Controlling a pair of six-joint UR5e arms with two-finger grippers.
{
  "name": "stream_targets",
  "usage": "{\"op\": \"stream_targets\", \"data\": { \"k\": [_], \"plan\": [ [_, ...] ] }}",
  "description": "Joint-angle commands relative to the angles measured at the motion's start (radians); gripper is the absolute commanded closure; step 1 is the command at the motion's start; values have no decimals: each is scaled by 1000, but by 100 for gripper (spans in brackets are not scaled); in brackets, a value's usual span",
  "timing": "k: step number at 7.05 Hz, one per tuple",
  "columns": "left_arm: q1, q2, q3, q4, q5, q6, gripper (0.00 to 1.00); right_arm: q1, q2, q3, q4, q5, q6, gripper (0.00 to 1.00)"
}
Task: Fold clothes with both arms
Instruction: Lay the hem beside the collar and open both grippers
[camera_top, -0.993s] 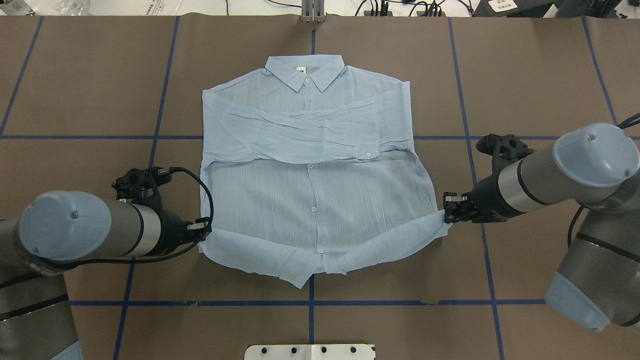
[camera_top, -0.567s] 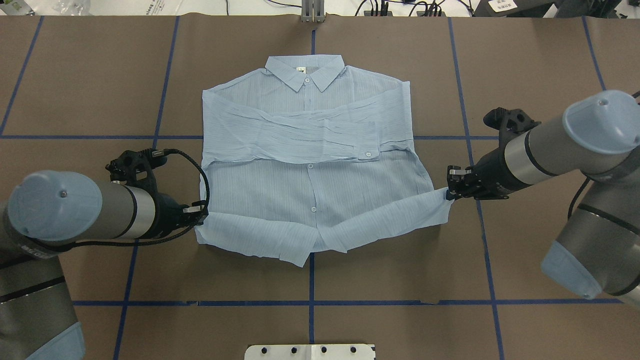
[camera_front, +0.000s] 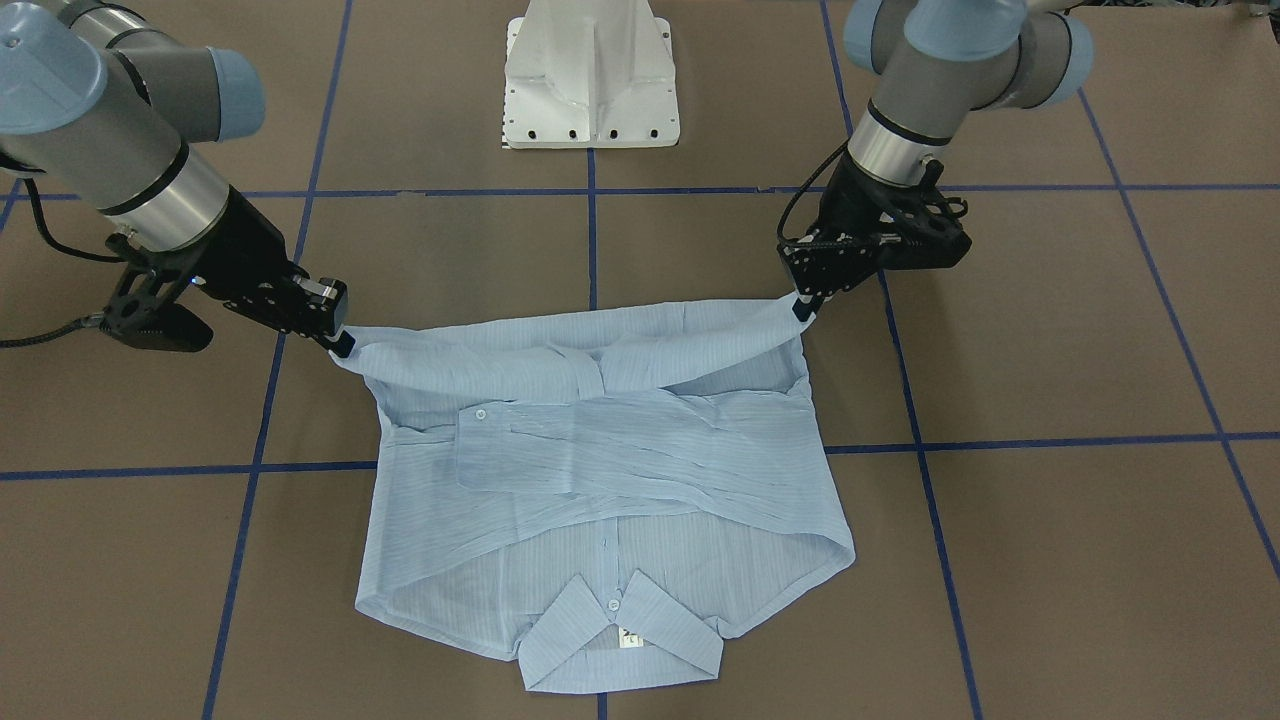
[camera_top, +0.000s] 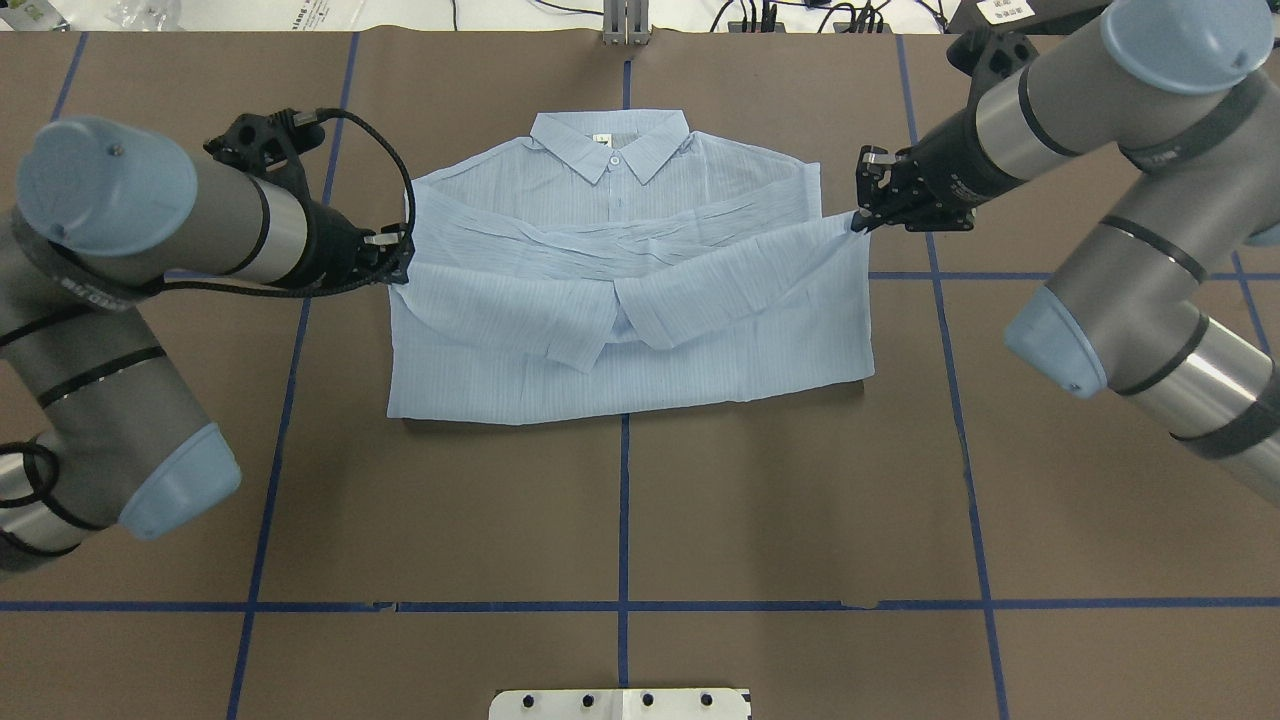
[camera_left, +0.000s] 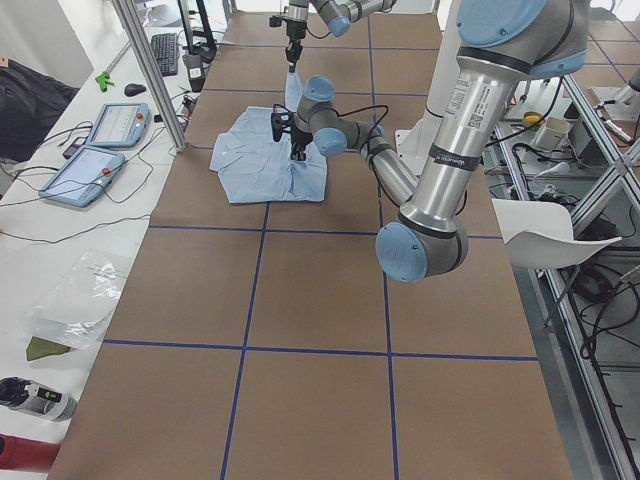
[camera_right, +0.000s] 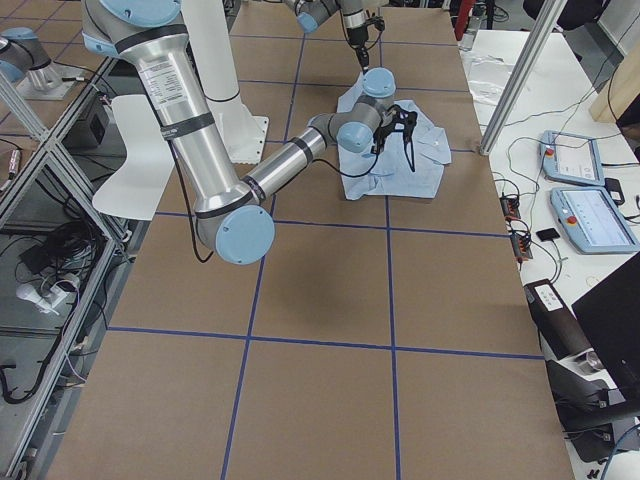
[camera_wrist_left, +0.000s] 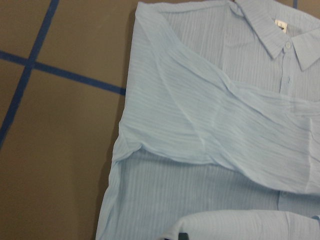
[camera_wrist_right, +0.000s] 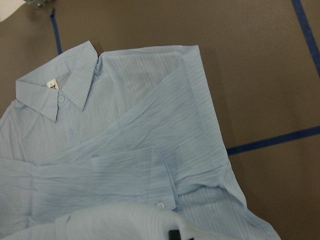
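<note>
Shirt (camera_top: 630, 340) pinched between left gripper (camera_top: 400, 265) and right gripper (camera_top: 860, 218).
Overhead: each gripper's fingers are clamped on a corner of the hem (camera_top: 620, 300), the cloth stretched between them. Front-facing: the hem runs from fingers to fingers (sagging a little mid-span) above the table (camera_front: 1050, 350). Wrist views: the collar (camera_wrist_left: 280, 35) lies flat beyond the fingers.

The shirt (camera_top: 500, 360) is thin, half-sheer, crinkled cloth. The worktop (camera_top: 800, 500) wears matt brown paper with blue tape lines (camera_top: 622, 500). My left arm (camera_top: 215, 235) and right arm (camera_top: 1070, 90) are satin grey metal with smooth light-blue caps (camera_top: 105, 185); my left end effector (camera_top: 401, 266) and right end effector (camera_top: 859, 220) are matt black.
</note>
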Motion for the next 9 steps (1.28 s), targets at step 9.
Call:
{"op": "stream_targets", "data": {
  "k": [9],
  "plan": [
    [-167, -272, 702, -462, -83, 74, 100, 76, 268, -464, 11, 1, -73, 100]
  ]
}}
